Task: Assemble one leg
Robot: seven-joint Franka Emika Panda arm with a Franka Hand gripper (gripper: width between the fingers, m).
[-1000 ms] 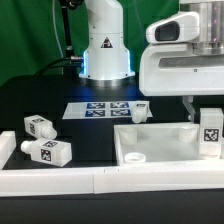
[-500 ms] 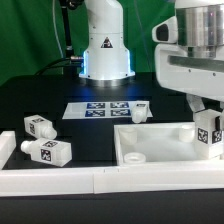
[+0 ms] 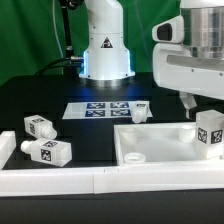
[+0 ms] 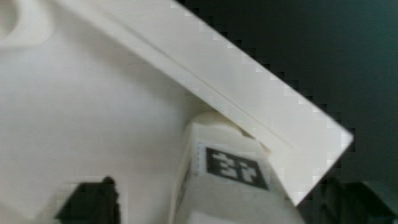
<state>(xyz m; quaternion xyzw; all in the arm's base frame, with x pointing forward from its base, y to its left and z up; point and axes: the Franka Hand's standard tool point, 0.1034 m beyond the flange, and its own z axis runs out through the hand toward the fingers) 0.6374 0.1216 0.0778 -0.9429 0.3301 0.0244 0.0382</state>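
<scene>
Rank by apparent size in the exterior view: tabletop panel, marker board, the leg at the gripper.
1. Tabletop panel, largest.
2. Marker board, but it lies farther back, so its real size is unsure.
3. Leg, smallest, below the gripper.

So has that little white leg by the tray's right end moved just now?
Yes. The leg rose slightly and tilted, judged against the tabletop panel, which stayed put.

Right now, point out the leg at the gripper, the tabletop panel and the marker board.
leg [image 3: 209,133], exterior view, tagged face.
tabletop panel [image 3: 150,135], exterior view, far rim.
marker board [image 3: 100,108], exterior view, tagged surface.
</scene>
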